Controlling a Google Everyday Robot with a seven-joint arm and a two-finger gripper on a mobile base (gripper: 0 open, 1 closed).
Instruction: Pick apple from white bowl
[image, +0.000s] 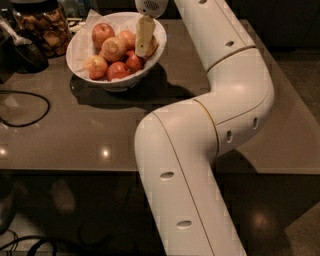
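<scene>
The white bowl (80, 47), lined with crinkled paper, stands at the back left of the table and holds several apples. The apple (128, 38), pale yellow-tan with an orange-red blush, lies at the bowl's back right. A pale apple with a stem dimple (114, 48) lies next to it, with smaller red apples (118, 71) in front. My gripper (144, 49) reaches down into the right side of the bowl, right beside the blushed apple. Its tip is clearly visible in front of the fruit.
A glass jar of brown snacks (44, 27) stands left of the bowl, with a dark object (20, 52) in front of it. A black cable (25, 107) loops on the table's left. My white arm (220, 100) spans the table's right half.
</scene>
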